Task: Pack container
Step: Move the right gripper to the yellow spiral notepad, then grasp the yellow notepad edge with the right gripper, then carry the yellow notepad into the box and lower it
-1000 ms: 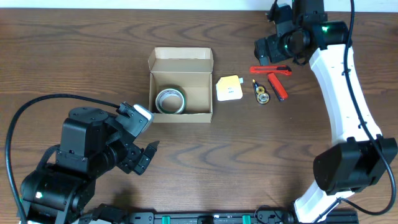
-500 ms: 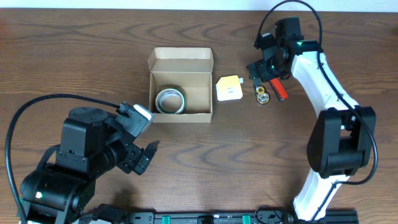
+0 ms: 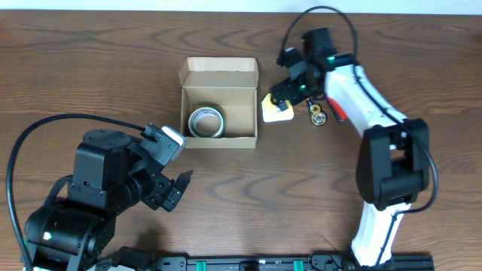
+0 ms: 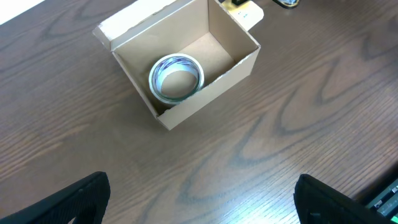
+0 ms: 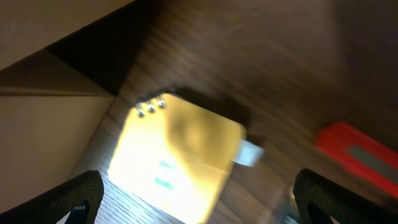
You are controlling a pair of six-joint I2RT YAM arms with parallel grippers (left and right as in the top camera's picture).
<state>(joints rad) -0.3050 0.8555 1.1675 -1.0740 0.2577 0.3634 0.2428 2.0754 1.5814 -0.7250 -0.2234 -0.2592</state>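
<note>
My right gripper [image 3: 286, 94] hovers over the yellow block [image 3: 277, 110], jaws spread wide and holding nothing. The block lies just beside the container [image 3: 219, 74], at its 3 o'clock. For a clean grasp I judge the fingers should straddle the block squarely and descend clear of the box wall at its 9 o'clock. The container sits mid-table with 1 tape roll [image 3: 206, 122] inside. A small yellow-black item [image 3: 318, 115] and a red cutter [image 5: 353, 151] crowd the block's 3 o'clock side. The left gripper [image 3: 179, 190], released and empty, rests at the container's 7 o'clock.
</note>
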